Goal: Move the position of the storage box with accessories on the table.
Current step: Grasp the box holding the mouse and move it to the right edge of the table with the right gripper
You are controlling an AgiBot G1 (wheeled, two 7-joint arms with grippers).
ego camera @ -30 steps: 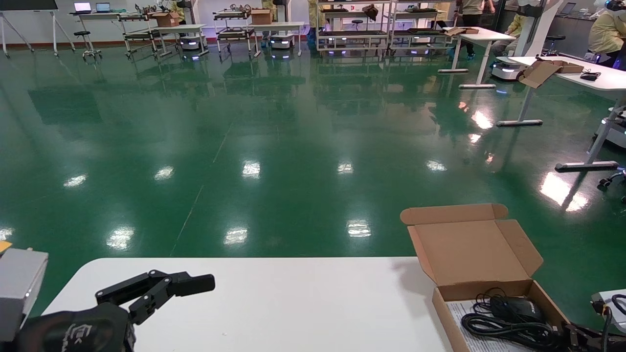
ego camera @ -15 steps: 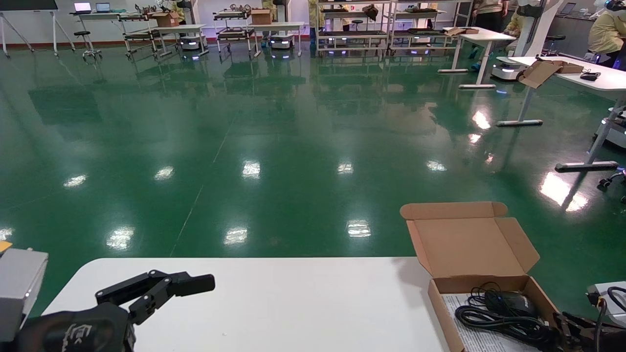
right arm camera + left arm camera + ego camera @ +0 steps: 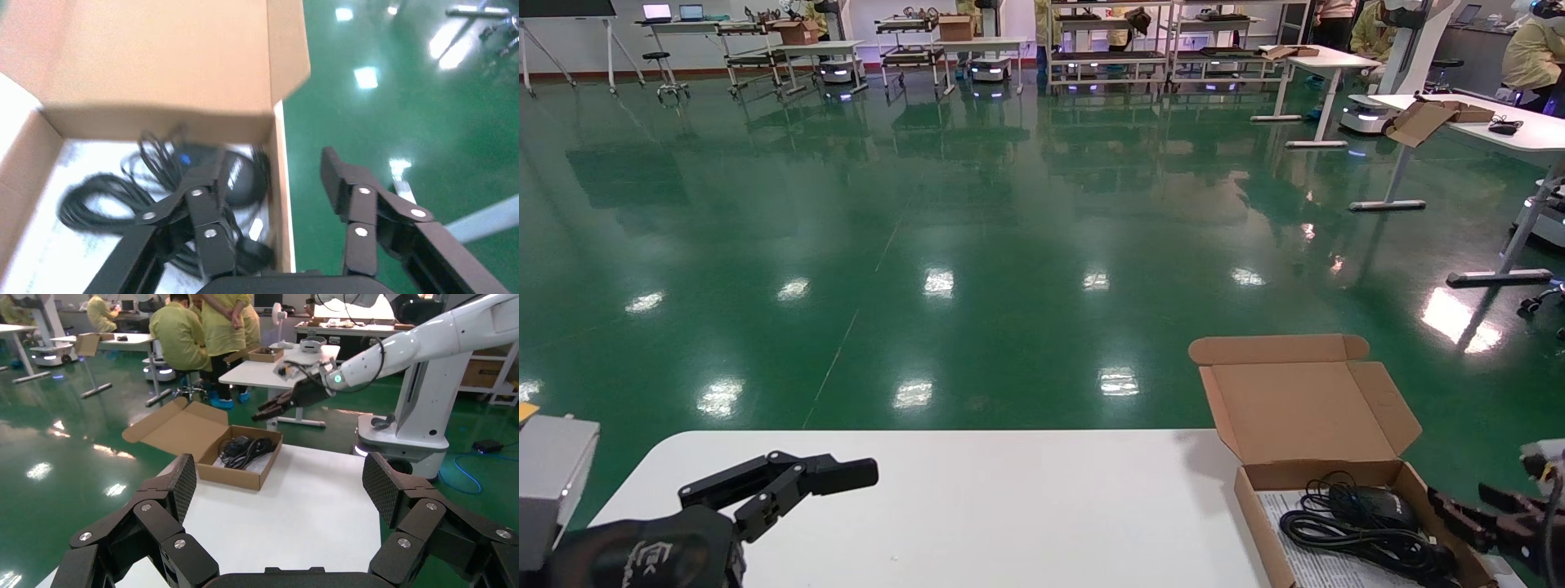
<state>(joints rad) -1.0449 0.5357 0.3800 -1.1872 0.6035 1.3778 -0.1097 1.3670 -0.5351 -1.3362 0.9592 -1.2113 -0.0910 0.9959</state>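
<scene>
One cardboard storage box (image 3: 1344, 523) sits at the right end of the white table (image 3: 1009, 514), its hinged lid (image 3: 1307, 408) standing open and leaning back past the table's far edge. Inside lie one black coiled cable (image 3: 1361, 543), one small black mouse-like device (image 3: 1377, 505) among its loops, and one white printed sheet (image 3: 1303, 539) under both. The right gripper (image 3: 278, 184) has its fingers spread apart, straddling the box's right wall (image 3: 281, 184) without gripping it: one finger (image 3: 205, 208) is over the cable, the other outside the wall. The left gripper (image 3: 278, 484) hangs wide open and empty over the table's left part, well apart from the box. Beyond is green floor (image 3: 928, 204), with distant desks (image 3: 1483, 122) and shelving.
</scene>
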